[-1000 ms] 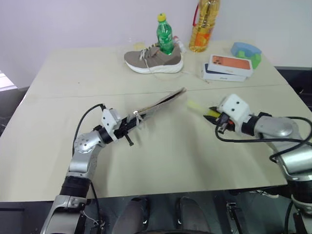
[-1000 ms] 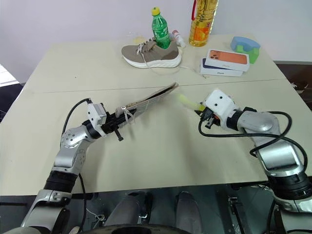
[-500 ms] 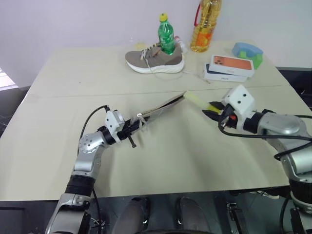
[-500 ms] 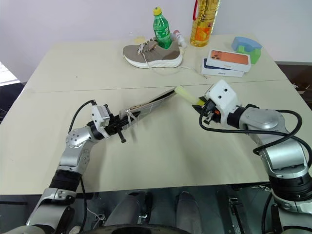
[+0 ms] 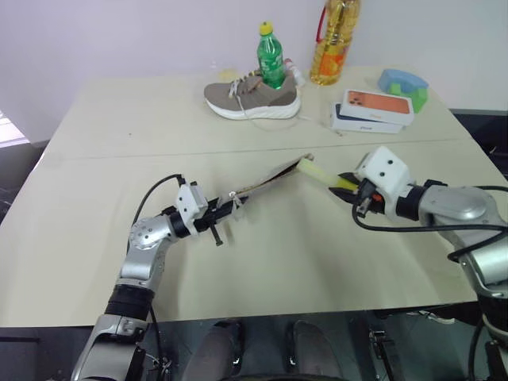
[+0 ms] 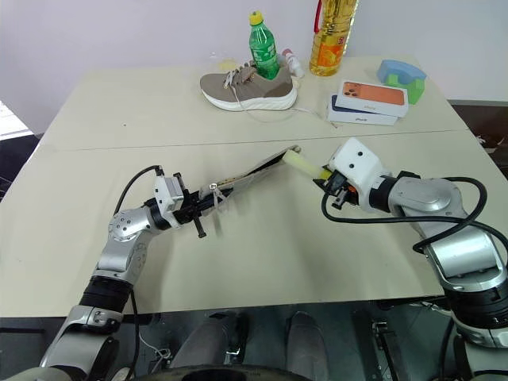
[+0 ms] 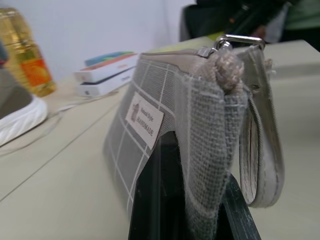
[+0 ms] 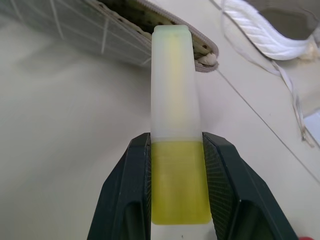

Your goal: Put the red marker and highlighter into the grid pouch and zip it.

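The left gripper (image 5: 216, 221) is clamping one end of the pouch (image 5: 266, 178) — its fingers (image 7: 152, 200) are pressed together on the grey grid fabric, with the white label (image 7: 144, 119) facing the wrist camera and the cord loop (image 7: 260, 150) hanging beside the zipper pull. The pouch is being held off the table (image 5: 262, 262), edge-up and tilted, its far end rising toward the right gripper (image 5: 343, 184).

The right gripper is gripping the highlighter (image 5: 320, 172) by its yellow body; the fingers (image 8: 129, 190) are sitting narrowly apart, one on each side of the barrel. The paler cap end is pointing away from the gripper and toward the pouch. In the right wrist view the cap tip (image 8: 171, 35) is lying right at the pouch's open zipper edge (image 8: 170, 20), near the corner of the mouth; whether it is already inside the opening or just touching the rim cannot be told. In the head views the tip is meeting the raised far end of the pouch.

The two grippers are facing each other across the middle of the table, pouch and highlighter forming a nearly continuous line between them.

At the far edge — a shoe (image 5: 252, 95), a green bottle (image 5: 269, 55), an oil bottle (image 5: 333, 40), a stack of phone boxes (image 5: 371, 109) and a blue-green object (image 5: 403, 84), all well apart from the grippers.
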Robot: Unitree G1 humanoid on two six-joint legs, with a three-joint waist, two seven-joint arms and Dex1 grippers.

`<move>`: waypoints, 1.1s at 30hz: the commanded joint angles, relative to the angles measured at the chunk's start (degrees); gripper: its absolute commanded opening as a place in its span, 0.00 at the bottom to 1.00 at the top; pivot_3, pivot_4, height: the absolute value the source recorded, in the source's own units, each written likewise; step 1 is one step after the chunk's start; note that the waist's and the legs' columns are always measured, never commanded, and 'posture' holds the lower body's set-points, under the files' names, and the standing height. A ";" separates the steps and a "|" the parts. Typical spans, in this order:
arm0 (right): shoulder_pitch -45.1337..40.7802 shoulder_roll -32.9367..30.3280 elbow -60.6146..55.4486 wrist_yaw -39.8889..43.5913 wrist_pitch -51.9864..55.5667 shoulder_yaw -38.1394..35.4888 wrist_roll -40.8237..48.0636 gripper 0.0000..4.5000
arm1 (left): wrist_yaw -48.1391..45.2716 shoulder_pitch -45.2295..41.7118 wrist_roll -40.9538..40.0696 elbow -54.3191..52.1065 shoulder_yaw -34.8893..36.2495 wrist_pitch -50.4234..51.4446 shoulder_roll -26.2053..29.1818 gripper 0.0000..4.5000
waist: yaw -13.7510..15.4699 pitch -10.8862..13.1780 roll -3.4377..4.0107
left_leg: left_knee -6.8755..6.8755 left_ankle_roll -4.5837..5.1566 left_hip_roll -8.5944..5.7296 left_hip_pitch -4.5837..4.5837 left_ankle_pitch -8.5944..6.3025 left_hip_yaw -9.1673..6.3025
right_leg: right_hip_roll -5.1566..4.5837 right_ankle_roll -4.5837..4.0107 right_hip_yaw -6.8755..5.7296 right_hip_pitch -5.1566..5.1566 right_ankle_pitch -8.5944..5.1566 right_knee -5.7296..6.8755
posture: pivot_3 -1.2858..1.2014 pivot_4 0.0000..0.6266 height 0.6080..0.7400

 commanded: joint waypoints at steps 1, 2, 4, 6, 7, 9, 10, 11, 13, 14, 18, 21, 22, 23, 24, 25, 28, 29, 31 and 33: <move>-0.96 -2.63 -3.99 2.93 -2.15 3.35 -1.73 0.20 | -4.49 -2.01 -0.72 -1.28 -1.23 -3.56 1.33 0.00 | -0.01 0.00 0.00 | 0.00 0.00 0.00 0.00 0.00 0.00 | 0.00 0.00 0.00 0.00 0.00 0.00 | 0.52 0.24 1.00; -1.18 -3.32 -4.50 3.69 -2.49 4.38 -2.23 0.20 | -5.46 -2.39 -0.79 -0.71 -1.26 -4.05 1.63 0.00 | -0.01 0.00 0.00 | 0.01 0.00 0.00 0.00 0.00 0.01 | -0.01 0.00 0.00 -0.01 0.00 0.00 | 0.52 0.24 1.00; -1.63 -4.39 -5.19 4.86 -3.10 6.05 -3.21 0.20 | -6.76 -3.12 -1.09 0.33 -1.22 -4.82 1.94 0.00 | 0.03 0.00 0.00 | 0.02 0.00 0.00 0.00 0.00 0.01 | -0.01 0.00 0.00 0.00 0.00 0.00 | 0.52 0.24 1.00; -2.13 -5.35 -5.80 5.99 -4.15 8.12 -4.75 0.20 | -7.99 -3.75 -1.18 1.17 -1.38 -5.56 2.02 0.00 | 0.06 0.00 0.00 | 0.03 0.01 0.00 0.00 0.00 0.00 | -0.01 0.00 -0.01 0.02 0.00 -0.01 | 0.52 0.24 1.00; -2.29 -5.56 -5.95 6.35 -4.52 8.76 -5.30 0.20 | -8.42 -3.93 -1.20 1.46 -1.44 -5.84 2.00 0.00 | 0.01 0.00 0.00 | 0.03 0.01 -0.01 -0.01 -0.01 0.00 | -0.01 0.00 -0.01 0.02 0.00 -0.01 | 0.52 0.24 1.00; -2.64 -5.51 -6.30 6.92 -5.00 9.88 -6.20 0.20 | -9.12 -4.22 -1.16 1.94 -1.57 -6.38 1.93 0.00 | -0.01 0.00 0.00 | 0.03 0.02 -0.01 -0.01 -0.01 0.00 | -0.02 0.00 -0.01 0.02 0.00 -0.02 | 0.52 0.24 1.00; -3.19 -5.32 -6.63 7.30 -5.82 11.29 -7.28 0.20 | -9.61 -4.38 -1.23 2.09 -1.76 -6.45 1.85 0.00 | -0.01 0.00 0.00 | 0.03 0.01 -0.01 -0.01 -0.01 0.00 | -0.01 0.00 -0.01 0.01 0.00 -0.02 | 0.52 0.24 1.00; -3.83 -5.15 -6.87 7.67 -6.86 12.89 -8.73 0.20 | -9.97 -4.52 -1.30 2.16 -1.93 -6.39 1.71 0.00 | -0.03 0.00 0.00 | 0.03 0.01 -0.01 -0.01 -0.01 0.00 | -0.01 0.00 -0.01 0.01 0.00 -0.02 | 0.52 0.24 1.00; -4.99 -4.54 -7.15 8.40 -8.38 15.44 -10.77 0.20 | -10.39 -4.73 -1.43 2.18 -2.24 -6.09 1.38 0.00 | -0.04 0.00 0.00 | 0.03 0.01 0.00 -0.01 -0.01 0.00 | 0.00 0.00 -0.01 0.00 0.00 -0.02 | 0.52 0.24 1.00; -5.67 -3.51 -7.40 8.45 -8.67 16.64 -11.36 0.20 | -10.51 -4.79 -1.35 2.27 -2.37 -6.05 1.23 0.00 | -0.06 0.00 0.00 | 0.03 0.01 0.00 -0.01 -0.01 0.00 | 0.00 0.00 -0.01 0.00 0.00 -0.02 | 0.52 0.24 1.00; -7.09 -0.31 -7.29 8.94 -7.06 17.54 -10.87 0.20 | -10.47 -4.94 -0.85 3.08 -2.27 -6.24 0.92 0.00 | 0.02 0.00 -0.01 | 0.04 0.01 0.00 -0.01 0.00 0.00 | 0.00 0.00 -0.01 0.00 0.00 -0.02 | 0.52 0.24 1.00; -7.59 0.91 -7.01 8.48 -5.47 15.50 -10.26 0.54 | -9.95 -4.75 -0.56 3.77 -1.88 -6.45 1.09 0.00 | 0.04 0.00 -0.01 | 0.05 0.01 -0.02 -0.01 0.00 -0.01 | -0.01 0.00 -0.01 0.02 0.00 -0.02 | 0.52 0.24 1.00; -7.66 1.71 -7.23 8.02 -4.81 13.54 -9.06 0.67 | -9.27 -4.59 -0.38 4.07 -1.57 -6.40 1.10 0.00 | 0.05 0.00 -0.01 | 0.06 0.01 -0.02 -0.01 -0.01 -0.01 | -0.01 0.00 -0.01 0.02 0.00 -0.02 | 0.52 0.24 1.00; -7.69 2.28 -7.43 7.72 -4.34 12.18 -8.19 0.74 | -8.78 -4.49 -0.26 4.28 -1.37 -6.36 1.11 0.00 | 0.04 0.00 -0.01 | 0.05 0.01 -0.02 -0.01 -0.01 -0.01 | -0.01 0.00 -0.01 0.02 0.00 -0.02 | 0.52 0.24 1.00; -7.54 3.40 -8.34 7.76 -2.22 9.02 -5.21 0.85 | -7.66 -4.32 0.20 4.57 -1.08 -6.29 1.06 0.00 | 0.02 0.00 -0.01 | 0.05 0.01 -0.02 -0.01 0.00 -0.02 | 0.00 0.00 -0.01 0.02 0.00 -0.02 | 0.52 0.24 1.00; -7.40 4.16 -9.06 7.83 -0.63 6.78 -3.03 0.85 | -6.85 -4.18 0.51 4.70 -0.93 -6.23 1.05 0.00 | 0.02 0.00 -0.01 | 0.05 0.01 -0.01 0.00 0.00 -0.02 | 0.00 0.00 -0.01 0.02 0.00 -0.01 | 0.52 0.24 1.00; -7.73 7.14 -9.50 6.23 5.07 -1.80 3.28 0.85 | -2.63 -3.72 1.91 5.06 -0.50 -5.63 0.63 0.00 | 0.03 0.00 -0.02 | 0.05 0.01 -0.01 -0.01 0.00 -0.03 | 0.00 0.00 -0.01 0.02 0.00 -0.01 | 0.52 0.24 1.00; -8.22 8.54 -8.31 4.66 7.33 -5.13 4.86 0.85 | -1.38 -3.47 2.15 5.11 -0.40 -5.48 0.43 0.00 | 0.04 0.00 -0.02 | 0.05 0.01 -0.01 0.00 -0.01 -0.04 | 0.00 0.00 -0.01 0.03 0.00 -0.01 | 0.52 0.24 1.00; -8.26 9.81 -5.12 1.70 10.09 -9.08 5.36 0.85 | 0.96 -3.01 2.86 5.19 -0.31 -5.33 0.09 0.00 | 0.06 -0.01 -0.04 | 0.06 0.01 -0.01 0.00 -0.01 -0.04 | 0.00 0.00 -0.01 0.04 0.01 -0.01 | 0.52 0.24 1.00; -8.09 11.48 -0.42 -1.96 14.48 -13.06 5.81 0.85 | 4.39 -2.72 3.97 5.45 0.09 -5.74 -0.64 0.00 | 0.10 -0.03 -0.07 | 0.07 0.01 -0.02 0.00 -0.01 -0.03 | -0.01 -0.01 -0.01 0.06 0.02 0.00 | 0.52 0.24 1.00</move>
